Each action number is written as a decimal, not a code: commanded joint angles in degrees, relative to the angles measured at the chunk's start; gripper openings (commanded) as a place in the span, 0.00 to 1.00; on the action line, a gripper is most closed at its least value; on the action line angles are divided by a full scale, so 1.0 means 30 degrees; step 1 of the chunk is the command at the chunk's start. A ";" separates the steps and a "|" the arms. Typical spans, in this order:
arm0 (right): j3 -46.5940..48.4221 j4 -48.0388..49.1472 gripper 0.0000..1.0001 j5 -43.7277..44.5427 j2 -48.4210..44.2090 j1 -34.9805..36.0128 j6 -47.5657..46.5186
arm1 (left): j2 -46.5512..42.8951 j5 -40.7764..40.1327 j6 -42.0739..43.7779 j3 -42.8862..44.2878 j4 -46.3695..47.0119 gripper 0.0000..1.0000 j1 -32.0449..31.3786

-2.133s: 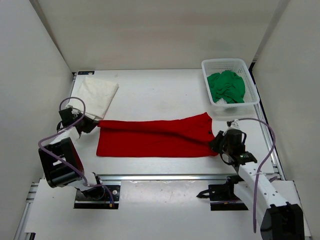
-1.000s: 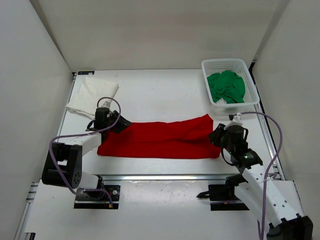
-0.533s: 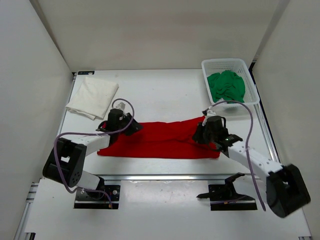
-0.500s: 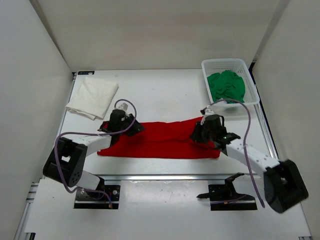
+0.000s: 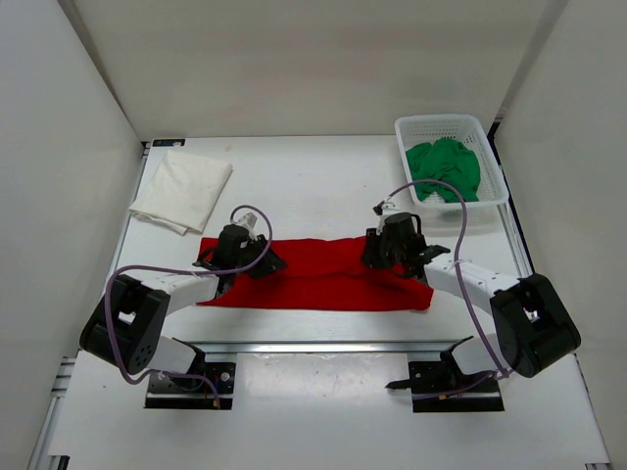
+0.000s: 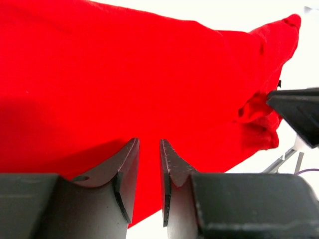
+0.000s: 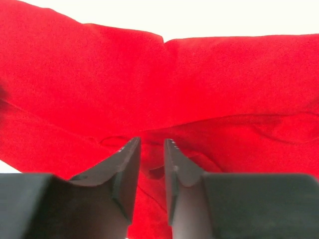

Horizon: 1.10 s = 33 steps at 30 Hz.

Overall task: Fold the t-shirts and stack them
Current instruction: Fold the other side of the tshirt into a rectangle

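red shirt: the bright red cloth t-shirt [image 5: 323, 276] lies spread, left of and nearer than the white mesh plastic basket [image 5: 441, 118]
left gripper [image 6: 148, 144]: part open over the red cloth
right gripper [image 7: 152, 144]: on the red cloth; open or closed, and grip, not sure
green shirt: the deep green cloth t-shirt [image 5: 443, 168] sits crumpled inside the basket
white shirt: the white cloth t-shirt [image 5: 184, 188] lies folded, far left of the basket

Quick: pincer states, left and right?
Left pincer: part open over the red shirt.
Right pincer: over the red shirt; open or closed cannot be told.
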 commanded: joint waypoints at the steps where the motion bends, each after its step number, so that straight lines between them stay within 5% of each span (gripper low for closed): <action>1: 0.0003 0.0106 0.21 0.1192 -0.0097 0.0752 -0.0300 | -0.0741 0.0535 0.0290 -0.0056 0.0528 0.33 0.0004; 3: -0.0055 -0.0859 0.19 0.1805 -0.0391 0.1162 -0.0153 | -0.0740 0.0563 0.0261 0.0002 0.0585 0.33 -0.0113; 9: -0.0608 -0.2061 0.40 0.3564 -0.1065 0.2307 0.0522 | -0.0681 0.0741 0.0115 -0.0085 0.0938 0.32 -0.0085; 13: -0.0701 -0.1974 0.41 0.3829 -0.1299 0.2103 0.0697 | -0.0564 0.0915 -0.0061 -0.0115 0.1055 0.32 -0.0173; 20: -0.0788 -0.2004 0.36 0.3010 -0.0803 0.1986 0.0754 | -0.0448 0.1091 -0.0120 -0.0291 0.1290 0.32 -0.0028; 27: -0.0350 -0.2382 0.03 0.3213 -0.0917 0.2424 0.1106 | -0.0272 0.1384 -0.0442 -0.0408 0.1640 0.32 0.0003; 33: 0.0443 -0.5107 0.00 0.2046 -0.2148 0.2776 0.2599 | -0.0593 0.1854 -0.0412 0.0207 0.1113 0.32 0.0325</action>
